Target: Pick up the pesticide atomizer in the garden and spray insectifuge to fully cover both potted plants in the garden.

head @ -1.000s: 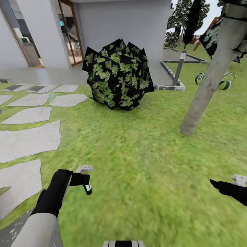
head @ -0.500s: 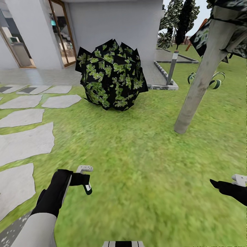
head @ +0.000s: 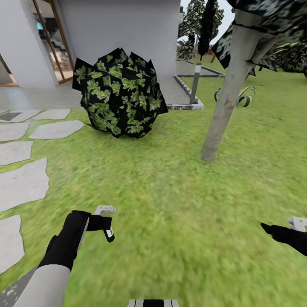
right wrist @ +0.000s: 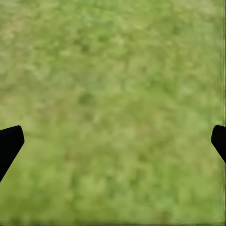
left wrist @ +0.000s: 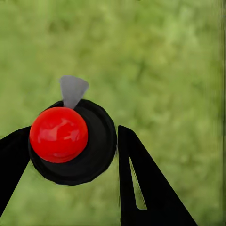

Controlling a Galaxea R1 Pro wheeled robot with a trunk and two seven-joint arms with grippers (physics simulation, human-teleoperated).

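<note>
I see the lawn (head: 170, 192) filling most of my head view, with the grey house wall (head: 123, 25) across the upper left. A tree trunk (head: 224, 94) leans through the upper right. A dark round shrub (head: 119, 91) sits at upper centre-left on the grass. Grey stepping stones (head: 21, 183) run down the left edge. A short post (head: 195, 83) stands by a paved edge behind the trunk.

My left claw (head: 104, 221) sits at lower left, closed on the pesticide atomizer (head: 106, 219). In the head view the bottle's long axis runs roughly up and down the frame, dark body tip pointing down toward the grass. In the left wrist view I look along that axis: the round dark body (left wrist: 75, 141) end-on, a red cap in front, pinched between the two black fingers (left wrist: 146, 183).

My right claw (right wrist: 113, 141) is at the lower right edge, jaws spread wide, with only grass between them.
</note>
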